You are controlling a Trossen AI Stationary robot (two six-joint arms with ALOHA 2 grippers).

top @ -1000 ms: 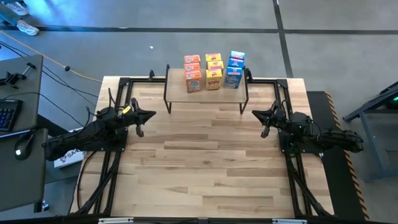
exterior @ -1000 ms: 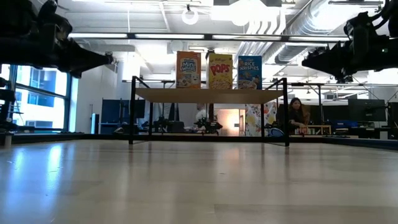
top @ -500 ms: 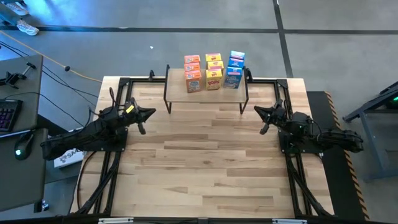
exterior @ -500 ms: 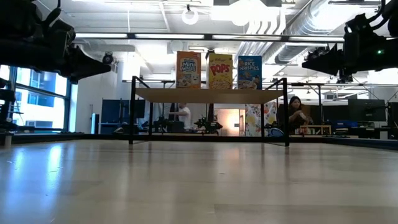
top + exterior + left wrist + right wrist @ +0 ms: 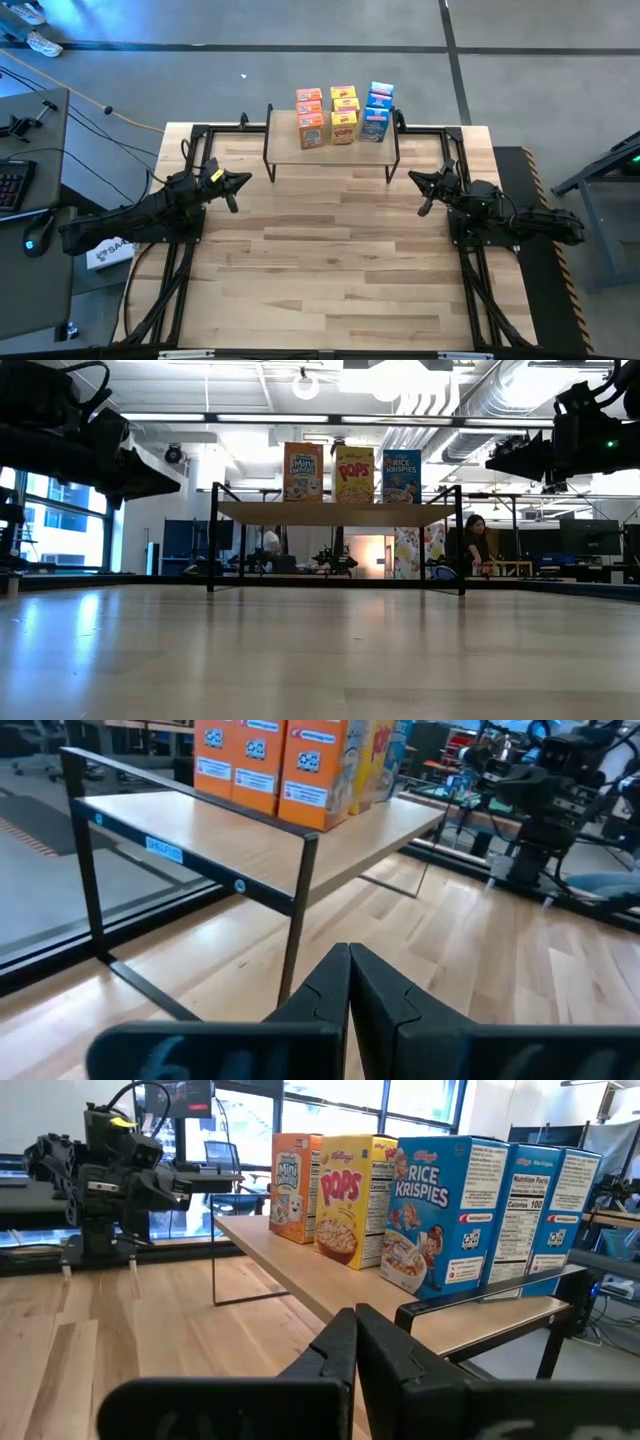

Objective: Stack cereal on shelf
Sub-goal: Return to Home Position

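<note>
**Status.** All the cereal stood on the shelf [image 5: 285,143], at the far edge of the table [image 5: 330,260]. It was set in three columns running front to back: orange boxes [image 5: 310,116] on the left arm's side, yellow boxes [image 5: 343,113] in the middle, blue boxes [image 5: 377,108] on the right arm's side. Each column appeared to be three boxes deep, though the high view packed them too tightly for a sure count. No box lay on the table.

**Grippers.** The left gripper [image 5: 238,183] hung above the table near the shelf's left front corner. The right gripper [image 5: 420,183] hung near its right front corner. In both wrist views the fingers were pressed together with nothing between them.

**Procedure, judged from this layout.** Only the return to home was left.

1. Draw each arm straight back toward its own base before any sideways swing, because both fingertips pointed at the shelf from close by.
2. Travel with the fingers together, so that nothing catches the shelf's frame.
3. Hold height; the low view showed both arms well above the table.
4. Move slowly. The boxes stood upright on narrow bases, and a knock to the shelf would likely topple them.
</note>
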